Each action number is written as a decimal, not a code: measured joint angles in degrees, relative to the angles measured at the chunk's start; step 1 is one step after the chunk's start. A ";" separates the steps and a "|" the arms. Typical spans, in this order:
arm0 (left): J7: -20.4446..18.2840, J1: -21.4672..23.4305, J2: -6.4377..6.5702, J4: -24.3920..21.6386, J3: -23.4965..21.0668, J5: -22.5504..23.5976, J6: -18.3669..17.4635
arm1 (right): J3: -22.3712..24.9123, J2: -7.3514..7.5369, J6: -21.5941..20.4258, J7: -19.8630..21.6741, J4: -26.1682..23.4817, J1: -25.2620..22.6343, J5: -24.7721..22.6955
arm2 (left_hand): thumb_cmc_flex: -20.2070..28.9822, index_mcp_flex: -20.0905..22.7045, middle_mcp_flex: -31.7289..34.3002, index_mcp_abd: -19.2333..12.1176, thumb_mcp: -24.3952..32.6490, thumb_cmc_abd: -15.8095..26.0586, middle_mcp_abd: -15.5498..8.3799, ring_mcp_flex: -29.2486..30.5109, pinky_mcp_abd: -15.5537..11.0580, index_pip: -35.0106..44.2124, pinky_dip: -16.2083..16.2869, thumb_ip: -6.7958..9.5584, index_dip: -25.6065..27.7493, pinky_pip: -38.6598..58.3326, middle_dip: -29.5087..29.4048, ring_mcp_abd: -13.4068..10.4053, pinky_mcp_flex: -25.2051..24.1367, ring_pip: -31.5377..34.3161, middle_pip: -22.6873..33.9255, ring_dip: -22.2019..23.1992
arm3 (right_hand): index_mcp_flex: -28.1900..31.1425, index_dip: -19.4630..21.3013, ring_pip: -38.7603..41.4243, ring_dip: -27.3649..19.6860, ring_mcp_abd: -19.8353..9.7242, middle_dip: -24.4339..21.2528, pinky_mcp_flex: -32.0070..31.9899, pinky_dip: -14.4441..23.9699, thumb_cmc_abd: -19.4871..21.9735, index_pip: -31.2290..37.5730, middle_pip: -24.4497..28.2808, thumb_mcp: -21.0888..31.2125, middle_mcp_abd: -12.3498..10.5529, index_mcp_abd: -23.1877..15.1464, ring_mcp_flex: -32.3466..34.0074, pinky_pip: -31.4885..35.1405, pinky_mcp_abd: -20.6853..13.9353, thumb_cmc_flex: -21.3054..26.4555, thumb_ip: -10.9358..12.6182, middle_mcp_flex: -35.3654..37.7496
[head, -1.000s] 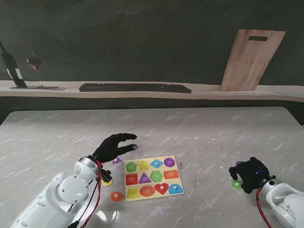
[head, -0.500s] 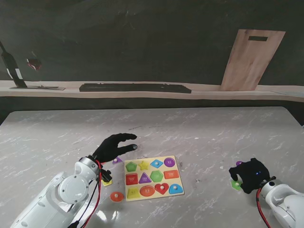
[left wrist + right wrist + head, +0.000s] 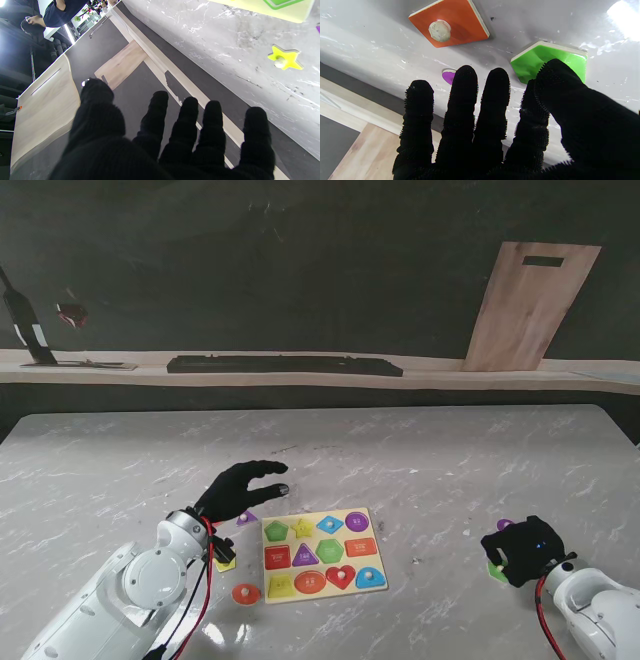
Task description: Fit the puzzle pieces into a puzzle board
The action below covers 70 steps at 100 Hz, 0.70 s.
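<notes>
Thumb and index finger of the right hand (image 3: 524, 550) are drawn together over the green hexagon piece; in the right wrist view the thumb tip lies across an edge of the green hexagon piece (image 3: 540, 62), though I cannot tell whether it presses on it. An orange square piece (image 3: 448, 23) with a pale knob and a small purple piece (image 3: 448, 75) lie on the worktop (image 3: 400, 450) just beyond the fingertips.

Compared with a second ago, the right hand has come down slightly, so it now covers more of the green piece in the stand view. That reads as the hand settling over the hexagon for a pickup, with thumb and index finger closing.

The left hand (image 3: 240, 488) has not moved: it hovers open, fingers apart and empty, just beyond the far left corner of the puzzle board (image 3: 318, 555). A yellow star piece (image 3: 283, 58) lies loose on the worktop in its wrist view, and an orange round piece (image 3: 246, 593) sits beside the board's near left corner.

The board lies between the two arms, well apart from the right hand, so any piece lifted there must be carried left to reach it.
</notes>
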 measured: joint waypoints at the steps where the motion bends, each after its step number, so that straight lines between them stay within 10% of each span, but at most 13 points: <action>1: -0.01 0.00 0.00 0.00 0.00 0.00 0.00 | -0.02 0.00 0.05 0.05 0.01 0.02 0.08 | 0.00 0.00 0.00 0.00 0.00 0.00 0.00 0.00 0.00 0.00 0.00 0.00 0.00 0.00 0.00 0.00 0.00 0.00 0.00 0.00 | 0.11 -0.11 0.00 0.00 0.00 -0.02 0.00 0.00 0.00 0.02 -0.63 -0.02 0.00 0.00 0.00 0.00 0.00 0.00 -0.01 -0.04; 70: 0.03 0.18 0.01 -0.14 -0.25 0.03 -0.10 | -2.49 -1.75 -0.11 0.44 -3.29 0.69 12.47 | 0.00 0.00 0.00 0.00 0.00 0.00 0.01 0.00 0.00 0.00 0.00 0.00 0.00 0.00 0.00 0.01 0.00 0.00 0.00 0.00 | 4.52 -4.38 2.36 0.74 1.72 -1.27 1.34 0.02 -0.16 -2.88 -2.00 -1.41 2.69 5.94 2.63 1.75 0.74 3.51 -0.61 4.21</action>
